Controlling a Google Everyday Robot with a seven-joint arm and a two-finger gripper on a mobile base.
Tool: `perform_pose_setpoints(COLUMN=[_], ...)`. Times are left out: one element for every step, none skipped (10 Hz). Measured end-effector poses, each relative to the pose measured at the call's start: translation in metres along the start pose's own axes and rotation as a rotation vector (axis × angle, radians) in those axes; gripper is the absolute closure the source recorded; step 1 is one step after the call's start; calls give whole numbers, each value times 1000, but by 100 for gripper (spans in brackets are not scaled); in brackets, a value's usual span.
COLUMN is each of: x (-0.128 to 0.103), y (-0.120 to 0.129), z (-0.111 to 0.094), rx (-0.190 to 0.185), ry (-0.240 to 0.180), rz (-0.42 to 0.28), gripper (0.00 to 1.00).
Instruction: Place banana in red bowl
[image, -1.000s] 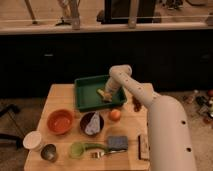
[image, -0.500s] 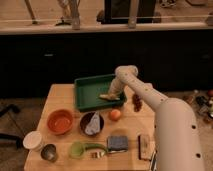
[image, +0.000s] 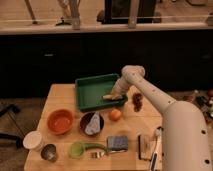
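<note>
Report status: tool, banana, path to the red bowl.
Tool over green tray, at banana. Red bowl empty, front-left. Dark bowl and orange beside path.

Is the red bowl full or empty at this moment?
Empty. The red bowl shows only its plain inside. The banana is over the green tray, at the gripper, far from it.

A green tray (image: 90, 90), dark bowl (image: 92, 123), orange (image: 115, 114) and sponge (image: 118, 142) sit on the table (image: 60, 92).
</note>
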Motion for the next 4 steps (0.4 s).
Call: perform_pose_setpoints(x=[-4, -8, -10, -15], y=[1, 2, 3, 3], z=[-9, -14, -18, -29], rx=[5, 8, 11, 19], ry=[-10, -15, -21, -27], rz=[-46, -75, -99, -131], gripper=[100, 100, 100, 100])
